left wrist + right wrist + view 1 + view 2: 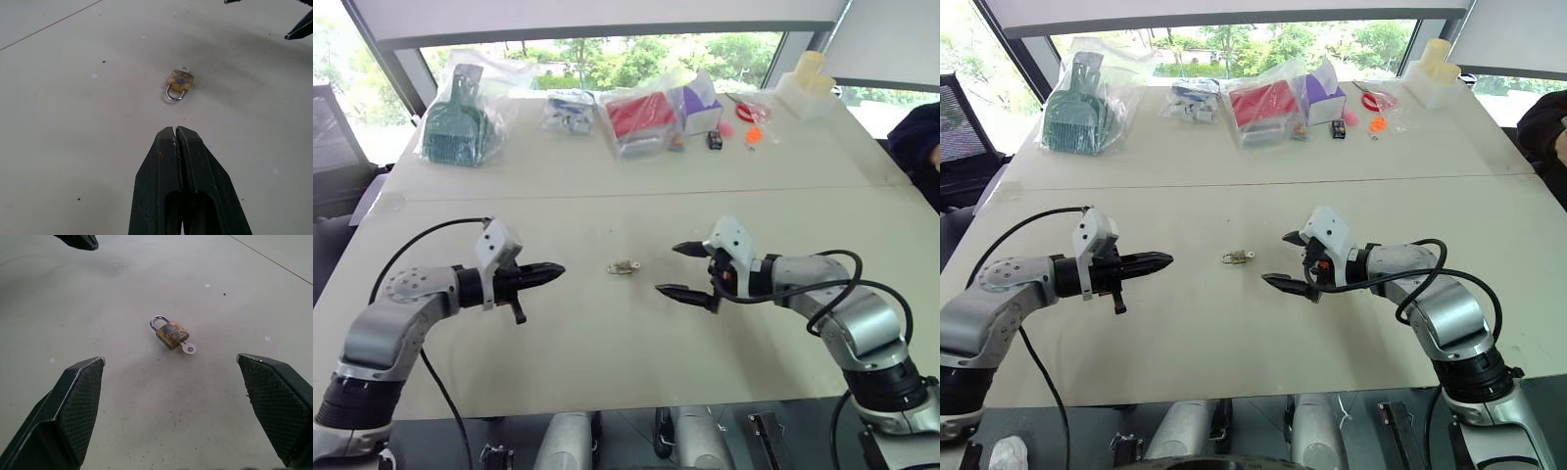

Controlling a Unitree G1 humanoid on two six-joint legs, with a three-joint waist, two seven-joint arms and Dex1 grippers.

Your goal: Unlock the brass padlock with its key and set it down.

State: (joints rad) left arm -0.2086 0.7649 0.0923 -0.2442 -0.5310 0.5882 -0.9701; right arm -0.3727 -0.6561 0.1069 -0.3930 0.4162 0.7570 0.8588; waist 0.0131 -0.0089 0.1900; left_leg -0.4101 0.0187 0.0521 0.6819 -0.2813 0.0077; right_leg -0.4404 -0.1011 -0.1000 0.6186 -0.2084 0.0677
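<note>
Left gripper (556, 268): fingers closed, empty, above the bench (607, 372). Right gripper (677, 269): fingers spread wide, empty. The brass padlock (623, 266) lies flat on the bench between both grippers, touching neither, shackle seated. The key (188, 348) sits in its base. Bagged clutter (641, 119) lines the far edge.

Brass padlock (171, 334): tarnished yellow body, silvery shackle seated, lying flat on the table (607, 333).
Key (188, 347): small, silvery, inserted in the padlock's base, bow protruding.
</note>
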